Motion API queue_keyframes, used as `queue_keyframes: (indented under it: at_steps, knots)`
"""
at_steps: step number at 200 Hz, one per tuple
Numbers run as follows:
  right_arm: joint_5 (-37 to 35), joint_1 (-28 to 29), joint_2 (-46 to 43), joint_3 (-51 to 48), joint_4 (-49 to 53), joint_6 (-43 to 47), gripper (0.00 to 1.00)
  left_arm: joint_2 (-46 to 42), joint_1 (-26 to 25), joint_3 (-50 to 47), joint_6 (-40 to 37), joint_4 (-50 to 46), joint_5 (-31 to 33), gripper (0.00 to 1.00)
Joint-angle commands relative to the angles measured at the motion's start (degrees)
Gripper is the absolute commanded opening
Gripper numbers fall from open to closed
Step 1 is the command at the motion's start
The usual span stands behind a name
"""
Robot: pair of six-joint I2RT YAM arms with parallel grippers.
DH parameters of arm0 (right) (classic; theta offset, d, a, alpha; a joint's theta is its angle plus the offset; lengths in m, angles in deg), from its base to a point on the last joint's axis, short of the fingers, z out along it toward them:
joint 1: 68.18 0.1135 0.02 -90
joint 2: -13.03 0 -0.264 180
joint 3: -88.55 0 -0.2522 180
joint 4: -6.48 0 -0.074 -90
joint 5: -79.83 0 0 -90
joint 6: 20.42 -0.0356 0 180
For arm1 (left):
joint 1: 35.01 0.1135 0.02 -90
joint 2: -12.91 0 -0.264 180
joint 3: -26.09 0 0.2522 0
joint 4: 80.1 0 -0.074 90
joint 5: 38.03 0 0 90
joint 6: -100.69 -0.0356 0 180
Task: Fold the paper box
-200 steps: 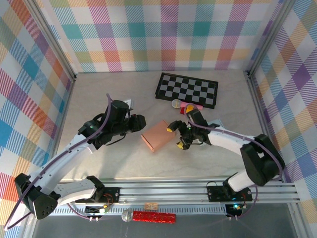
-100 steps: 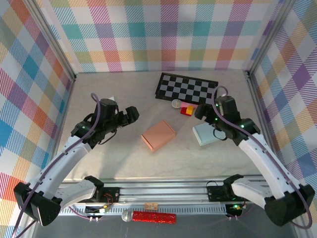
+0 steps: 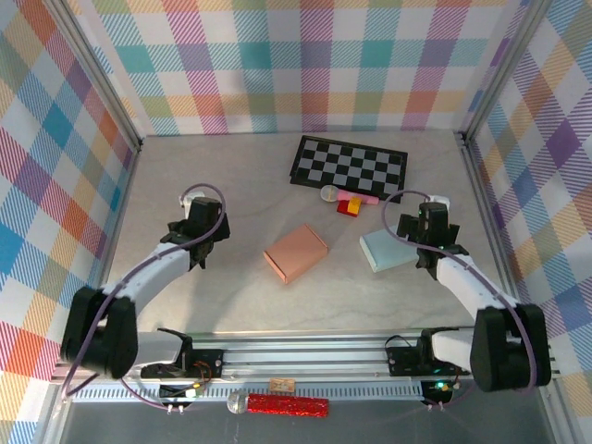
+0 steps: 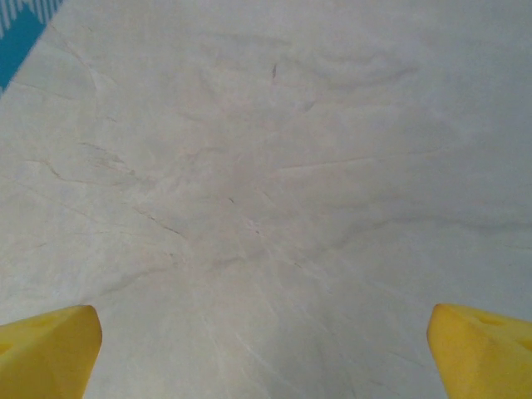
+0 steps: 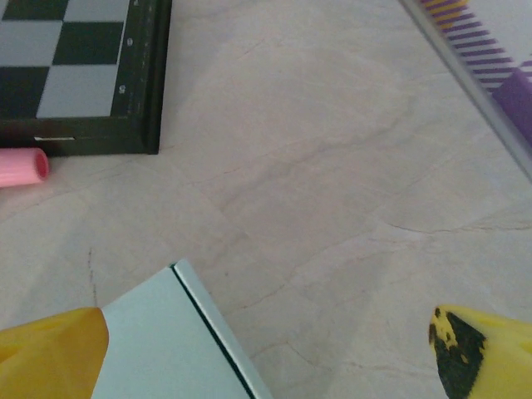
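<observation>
The paper box is a flat, closed salmon-pink box lying alone in the middle of the table, with nothing touching it. My left gripper sits well to its left. In the left wrist view that gripper is open, its yellow fingertips wide apart over bare table. My right gripper is off to the box's right. In the right wrist view it is open too, with nothing between its fingertips.
A pale blue box lies beside my right gripper, its corner by the left fingertip. A checkerboard lies at the back, with a pink marker, a red-and-yellow block and a small round piece before it. Checked walls enclose three sides.
Both arms have pulled back from the pink box to the table's sides and folded in. The left gripper went from nearly shut to open. The box stays where it lay.
</observation>
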Motion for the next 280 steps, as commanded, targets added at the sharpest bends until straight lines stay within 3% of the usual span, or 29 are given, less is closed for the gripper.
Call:
queue_keyframes:
  at_steps: [1, 29, 45, 56, 78, 103, 126, 138, 164, 280]
  knots:
    - [7.24, -1.13, 4.64, -2.07, -15.39, 4.15, 0.99, 4.31, 3.27, -2.69, -7.89, 17.48, -5.49, 1.0]
    - [12.23, -1.9, 10.17, -2.79, -23.5, 7.14, 0.99, 11.25, 6.58, -4.49, -7.04, 28.08, -9.43, 1.0]
    - [15.62, -3.0, 12.31, -3.13, -29.57, 6.85, 0.99, 13.63, 7.0, -1.15, -9.73, 24.28, -11.79, 1.0]
    - [17.58, -3.86, 14.47, -2.84, -31.69, 7.12, 0.99, 14.0, 7.05, -1.67, -12.6, 26.68, -12.77, 1.0]
    - [20.85, -4.67, 16.59, -5.01, -38.06, 7.4, 0.99, 14.3, 9.26, -7.44, -13.78, 40.05, -15.09, 1.0]
    - [17.26, -4.81, 18.19, -12.16, -52.63, 5.78, 0.99, 12.63, 10.69, -11.14, -13.06, 44.57, -18.29, 1.0]
    - [16.72, -4.87, 17.45, -13.57, -53.89, 5.63, 0.99, 15.71, 10.65, -18.73, -12.77, 62.47, -15.87, 1.0]
    - [16.28, -4.88, 17.8, -12.54, -52.41, 5.46, 0.99, 13.81, 10.78, -17.34, -10.95, 55.6, -13.81, 1.0]
    - [13.55, -4.01, 18.26, -9.43, -46.99, 5.43, 0.99, 14.68, 10.61, -17.66, -11.46, 58.42, -13.38, 1.0]
    - [13.71, -2.41, 18.45, -9.38, -47.49, 7.66, 0.99, 14.52, 10.38, -17.79, -11.57, 58.26, -13.14, 1.0]
